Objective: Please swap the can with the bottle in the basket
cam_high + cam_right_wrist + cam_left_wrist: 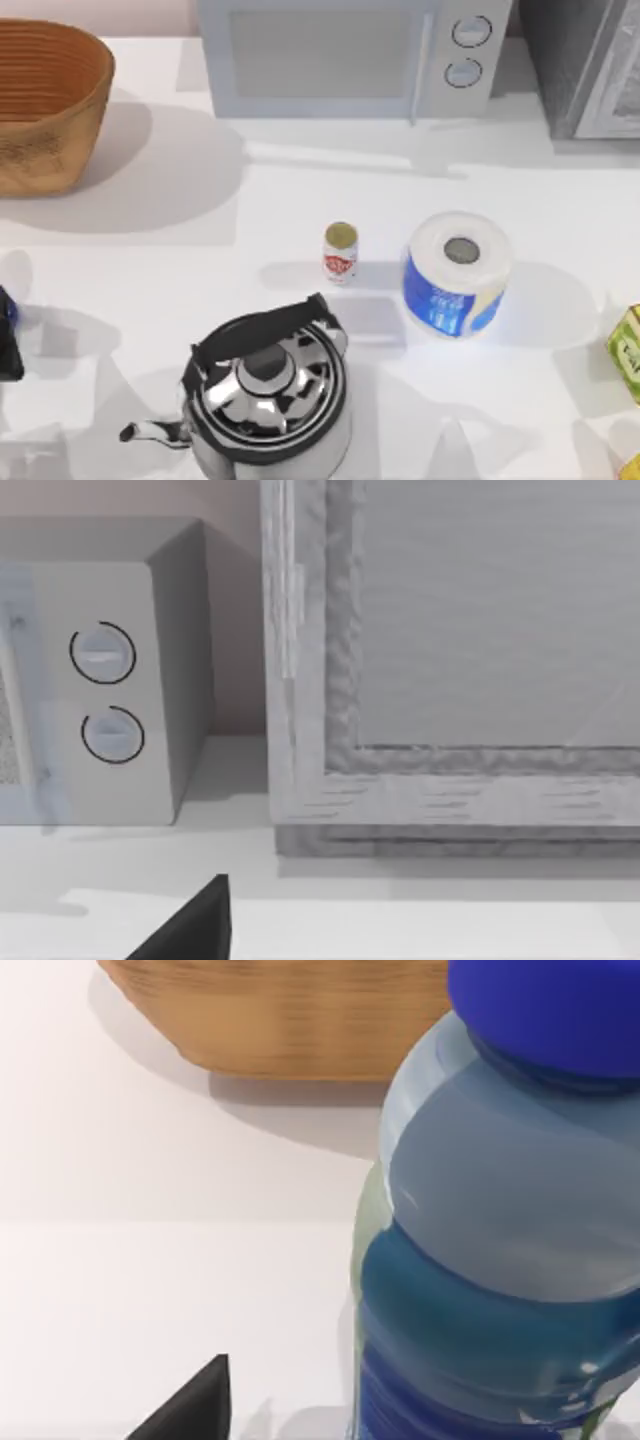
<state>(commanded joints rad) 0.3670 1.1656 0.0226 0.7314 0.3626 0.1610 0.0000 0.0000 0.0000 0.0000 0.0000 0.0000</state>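
From above, the large round woven wicker basket (40,100), orange-brown with ribbed sides, sits at the far left corner of the white surface (150,250), and as much of its inside as can be seen holds nothing. The small straight-sided can (340,252), with a red-and-white label and a dull gold top, stands upright near the middle of the surface, well apart from the basket. Just to its right is a blue-and-white paper roll (457,286), and nearer the front a shiny steel kettle (268,398) with a black handle. A grey microwave (350,55) stands along the back edge, and a green-yellow carton (627,352) shows at the right edge. At the left edge a sliver of deep blue (6,310) marks the bottle, above a dark shape that is probably the left hand.

Seen from the left wrist, the bottle (500,1260) is very close: clear ribbed plastic with a deep-blue cap and blue lower body. It is outside the basket (290,1015), which lies beyond it on the surface. One dark fingertip (195,1405) shows, but whether the left hand pinches the bottle or is spread cannot be told.

Seen from the right wrist, the microwave's two dials (105,690) and a grey cabinet (450,660) face the camera, with one dark fingertip (195,925) low down; that hand's state cannot be told either.

By the look of it, the bottle is already out, so roughly half the swap is done. The can has yet to go into the basket.
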